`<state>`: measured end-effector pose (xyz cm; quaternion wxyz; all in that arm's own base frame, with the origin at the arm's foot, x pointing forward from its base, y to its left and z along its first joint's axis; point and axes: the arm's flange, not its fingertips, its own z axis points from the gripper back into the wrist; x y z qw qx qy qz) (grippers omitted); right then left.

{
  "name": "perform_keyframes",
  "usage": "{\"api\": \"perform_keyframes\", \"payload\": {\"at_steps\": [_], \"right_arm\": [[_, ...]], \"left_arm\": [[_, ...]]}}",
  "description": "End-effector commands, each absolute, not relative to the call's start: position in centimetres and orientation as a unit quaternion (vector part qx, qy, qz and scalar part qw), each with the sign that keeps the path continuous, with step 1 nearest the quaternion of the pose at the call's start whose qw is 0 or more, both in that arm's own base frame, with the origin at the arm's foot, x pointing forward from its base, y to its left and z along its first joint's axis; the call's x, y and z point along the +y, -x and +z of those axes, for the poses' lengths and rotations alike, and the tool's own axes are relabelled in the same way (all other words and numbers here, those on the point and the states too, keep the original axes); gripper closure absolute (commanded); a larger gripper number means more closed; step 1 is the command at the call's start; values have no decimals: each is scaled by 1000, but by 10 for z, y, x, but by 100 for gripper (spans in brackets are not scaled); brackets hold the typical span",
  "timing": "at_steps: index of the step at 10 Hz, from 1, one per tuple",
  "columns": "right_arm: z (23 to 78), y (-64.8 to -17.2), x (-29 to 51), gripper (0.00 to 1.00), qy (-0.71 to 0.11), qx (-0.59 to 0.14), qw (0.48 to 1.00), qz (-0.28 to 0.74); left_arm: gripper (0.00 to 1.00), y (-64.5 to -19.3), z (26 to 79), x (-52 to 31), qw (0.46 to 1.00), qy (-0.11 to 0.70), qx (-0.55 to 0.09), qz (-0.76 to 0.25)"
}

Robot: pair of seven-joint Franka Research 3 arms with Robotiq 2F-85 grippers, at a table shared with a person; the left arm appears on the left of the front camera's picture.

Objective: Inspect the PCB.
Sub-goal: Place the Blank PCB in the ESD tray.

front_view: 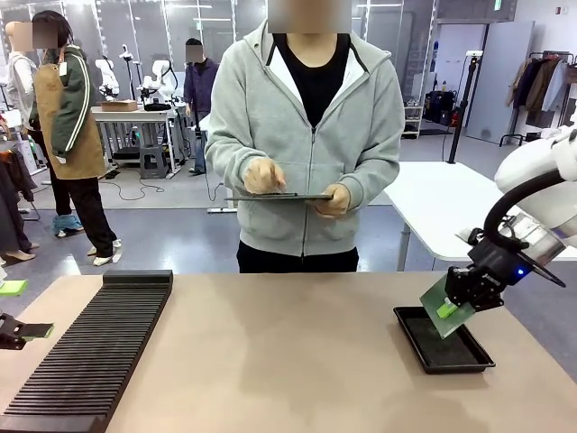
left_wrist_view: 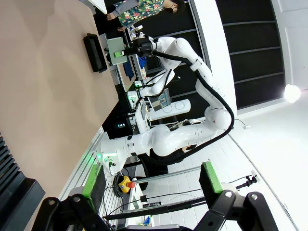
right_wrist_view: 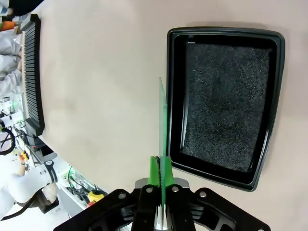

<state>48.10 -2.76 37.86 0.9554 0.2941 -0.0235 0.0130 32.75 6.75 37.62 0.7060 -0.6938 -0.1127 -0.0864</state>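
Observation:
My right gripper (front_view: 453,308) is shut on the PCB (front_view: 442,302), a thin green board held tilted just above the near-left part of the shallow black tray (front_view: 469,359) at the table's right. Seen edge-on in the right wrist view, the PCB (right_wrist_view: 162,120) rises from between the green pads of my right gripper (right_wrist_view: 159,174), over the left rim of the tray (right_wrist_view: 272,96), whose foam floor is bare. At the table's left edge my left gripper (front_view: 20,331) is open with nothing in it. In its own wrist view the left gripper (left_wrist_view: 151,185) has its green pads wide apart.
A long black slotted rack (front_view: 95,347) lies along the left side of the table. Across the table a person in a grey hoodie holds a clipboard (front_view: 279,197) with one hand, the other hand over its top. The middle of the tan tabletop (front_view: 279,352) is free.

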Motion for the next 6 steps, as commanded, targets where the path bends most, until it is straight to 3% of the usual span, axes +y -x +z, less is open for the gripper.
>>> {"api": "perform_keyframes", "payload": {"at_steps": [1, 5, 6], "right_arm": [[373, -488, -18, 97, -271, -35, 962, -4], [367, -487, -9, 97, -244, -51, 968, -15], [365, -491, -16, 97, -268, -42, 962, 4]], "left_arm": [[0, -328, 377, 68, 707, 692, -115, -87], [0, -328, 377, 68, 707, 692, -115, -87], [0, -328, 377, 68, 707, 692, -115, -87]]}}
